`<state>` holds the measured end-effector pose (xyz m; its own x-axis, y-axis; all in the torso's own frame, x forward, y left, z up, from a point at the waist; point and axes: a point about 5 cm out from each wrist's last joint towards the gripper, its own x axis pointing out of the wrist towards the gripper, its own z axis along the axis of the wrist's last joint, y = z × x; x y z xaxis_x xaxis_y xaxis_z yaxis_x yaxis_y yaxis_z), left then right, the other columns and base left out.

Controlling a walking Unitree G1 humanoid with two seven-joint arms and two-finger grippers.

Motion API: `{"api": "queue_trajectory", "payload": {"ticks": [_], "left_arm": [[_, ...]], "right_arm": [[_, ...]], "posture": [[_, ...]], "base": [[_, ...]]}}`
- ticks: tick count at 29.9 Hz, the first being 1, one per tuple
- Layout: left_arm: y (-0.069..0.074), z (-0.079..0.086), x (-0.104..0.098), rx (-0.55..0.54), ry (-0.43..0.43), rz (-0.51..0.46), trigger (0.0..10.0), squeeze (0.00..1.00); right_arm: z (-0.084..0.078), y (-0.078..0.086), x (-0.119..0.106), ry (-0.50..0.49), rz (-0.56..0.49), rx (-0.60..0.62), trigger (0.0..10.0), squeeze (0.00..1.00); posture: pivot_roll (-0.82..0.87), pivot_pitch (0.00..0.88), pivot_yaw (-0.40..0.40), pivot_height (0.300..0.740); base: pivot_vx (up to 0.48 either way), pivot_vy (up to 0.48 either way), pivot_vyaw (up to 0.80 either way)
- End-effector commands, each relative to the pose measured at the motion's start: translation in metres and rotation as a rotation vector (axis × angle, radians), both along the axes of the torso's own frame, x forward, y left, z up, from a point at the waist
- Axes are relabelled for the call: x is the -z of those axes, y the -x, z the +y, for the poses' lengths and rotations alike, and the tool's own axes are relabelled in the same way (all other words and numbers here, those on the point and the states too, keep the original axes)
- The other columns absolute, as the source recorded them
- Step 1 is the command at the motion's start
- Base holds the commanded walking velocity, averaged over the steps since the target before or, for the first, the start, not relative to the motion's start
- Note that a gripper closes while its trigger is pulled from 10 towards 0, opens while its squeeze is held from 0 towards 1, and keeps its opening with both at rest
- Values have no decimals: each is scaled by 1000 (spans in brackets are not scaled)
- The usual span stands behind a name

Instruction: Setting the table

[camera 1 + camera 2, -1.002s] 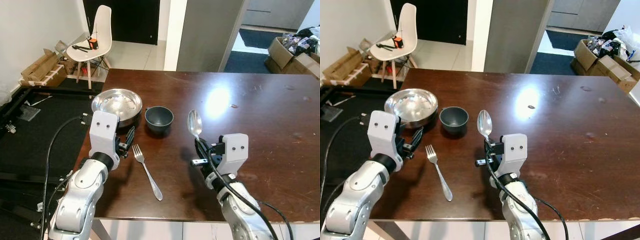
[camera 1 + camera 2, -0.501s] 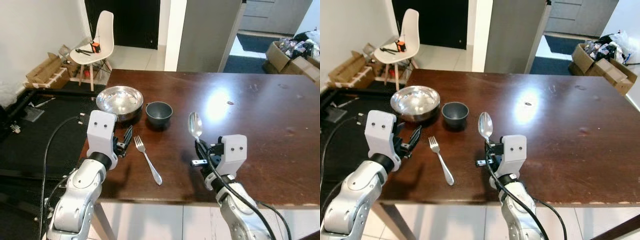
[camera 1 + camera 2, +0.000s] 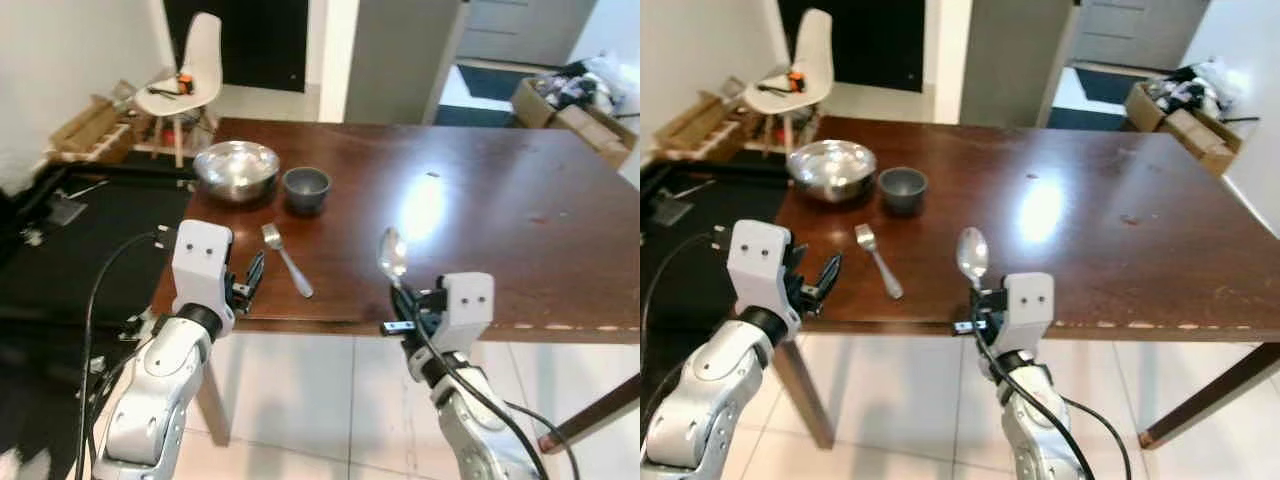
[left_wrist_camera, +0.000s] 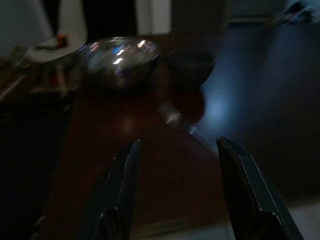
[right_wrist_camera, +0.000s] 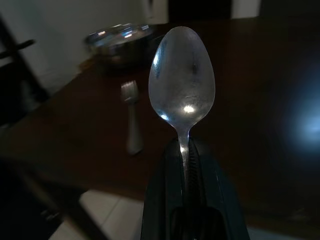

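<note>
View: the camera has drawn back since a second ago; more of the table (image 3: 520,215) now shows, with its near edge and tiled floor (image 3: 300,400) below, and both grippers hang off the near edge rather than over the top.
Things: fork, bowls unmoved on the table.
Right gripper (image 3: 402,298): clamped on the spoon (image 3: 390,256) handle as before, bowl end upright, just off the near edge.
Left gripper (image 3: 250,280): fingers (image 4: 120,195) spread apart, holding nothing, off the near-left corner.
Fork (image 3: 287,262): flat near the near-left corner, tines toward the far edge.
Steel bowl (image 3: 236,168): near the left edge, nothing visible inside.
Dark bowl (image 3: 306,187): just beside the steel bowl, contents not discernible.
Chair (image 3: 186,75): white, beyond the far-left corner.
</note>
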<state>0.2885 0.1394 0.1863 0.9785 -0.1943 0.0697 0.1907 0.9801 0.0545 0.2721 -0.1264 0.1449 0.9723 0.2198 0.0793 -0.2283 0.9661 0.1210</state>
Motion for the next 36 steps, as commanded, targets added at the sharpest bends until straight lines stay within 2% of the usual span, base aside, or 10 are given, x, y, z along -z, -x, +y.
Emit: {"api": "queue_trajectory", "payload": {"ticks": [1,11,15,36], "left_arm": [[1,-2,3,5,-4,11,10000,0],[0,-2,2,7,-3,8,10000,0],[-1,-3,2,8,-2,7,10000,0],[-1,-4,3,11,3,14,10000,0]], "right_arm": [[-5,0,4,5,12,20,10000,0],[-5,-1,4,6,14,18,10000,0],[-5,-1,5,5,17,16,10000,0],[-5,-2,6,-15,29,17,10000,0]], "posture": [[-11,0,48,740],[-11,0,48,740],[-12,0,48,740],[-12,0,46,740]], "base": [[-356,0,0],[-340,0,0],[-62,0,0],[0,0,-800]]}}
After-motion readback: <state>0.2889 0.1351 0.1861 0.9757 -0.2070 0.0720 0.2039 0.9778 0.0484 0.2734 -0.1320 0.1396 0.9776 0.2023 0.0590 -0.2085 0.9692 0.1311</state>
